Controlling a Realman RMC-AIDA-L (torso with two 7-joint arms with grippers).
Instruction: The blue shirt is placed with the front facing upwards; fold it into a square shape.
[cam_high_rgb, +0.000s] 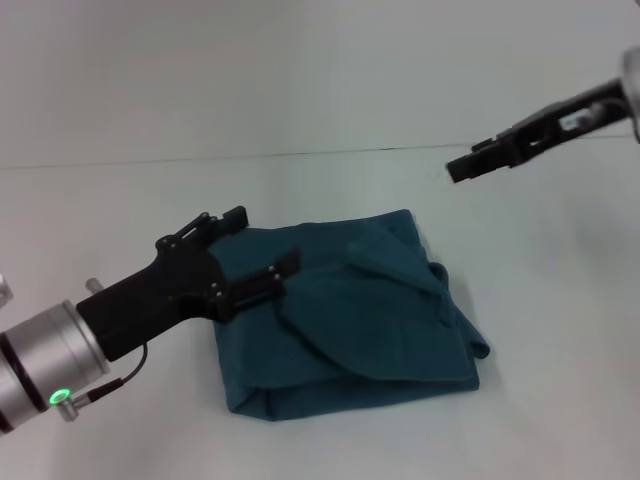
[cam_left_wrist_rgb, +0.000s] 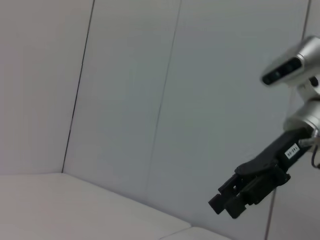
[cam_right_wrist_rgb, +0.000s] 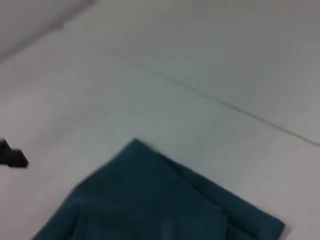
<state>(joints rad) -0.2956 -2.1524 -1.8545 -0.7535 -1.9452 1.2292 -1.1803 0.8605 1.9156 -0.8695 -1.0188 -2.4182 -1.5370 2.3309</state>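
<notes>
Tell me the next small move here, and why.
Probably bring the right gripper down to the blue shirt. The shirt already lies folded into a rough square, though its right edge is rumpled; the left gripper is open above its left side and the right gripper hangs well away.

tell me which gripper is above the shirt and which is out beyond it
The left gripper is the one above the blue shirt, its fingers spread over the left edge of the folded cloth. The right gripper hangs raised beyond the shirt's far right corner, touching nothing.

One blue shirt (cam_high_rgb: 350, 320), two grippers: left gripper (cam_high_rgb: 268, 248), right gripper (cam_high_rgb: 462, 167)
</notes>
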